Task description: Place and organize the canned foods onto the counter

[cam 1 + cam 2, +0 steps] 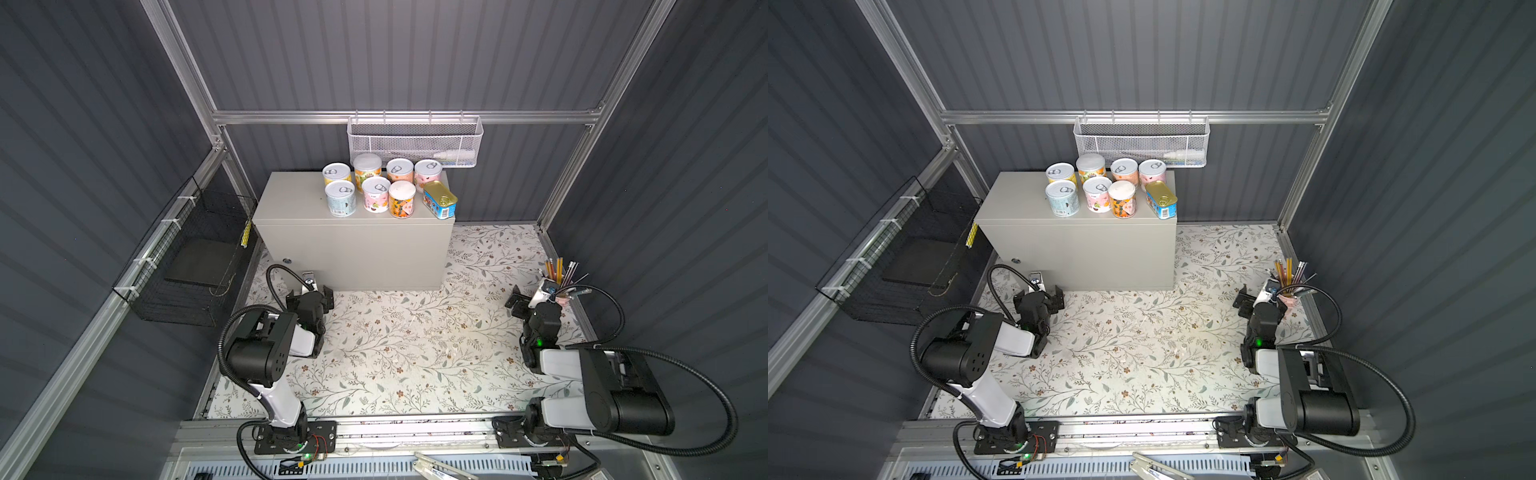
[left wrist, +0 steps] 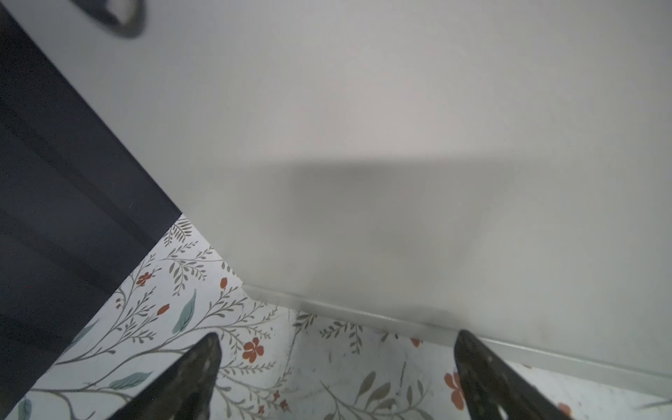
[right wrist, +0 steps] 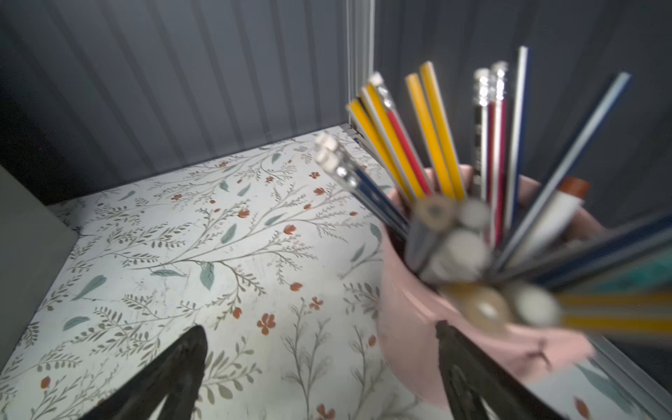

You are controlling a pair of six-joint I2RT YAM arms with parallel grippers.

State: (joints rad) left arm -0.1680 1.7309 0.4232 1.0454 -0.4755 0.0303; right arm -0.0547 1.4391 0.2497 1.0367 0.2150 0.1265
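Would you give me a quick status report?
Left gripper, right gripper open, empty. Eight canned foods on counter, two rows. Pencil cup close by right gripper.

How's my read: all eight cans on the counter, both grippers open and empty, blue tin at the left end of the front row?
Not quite: the blue tin sits at the right end of the front row, as both top views show. The rest holds: all eight cans on the counter, left gripper and right gripper open and empty.
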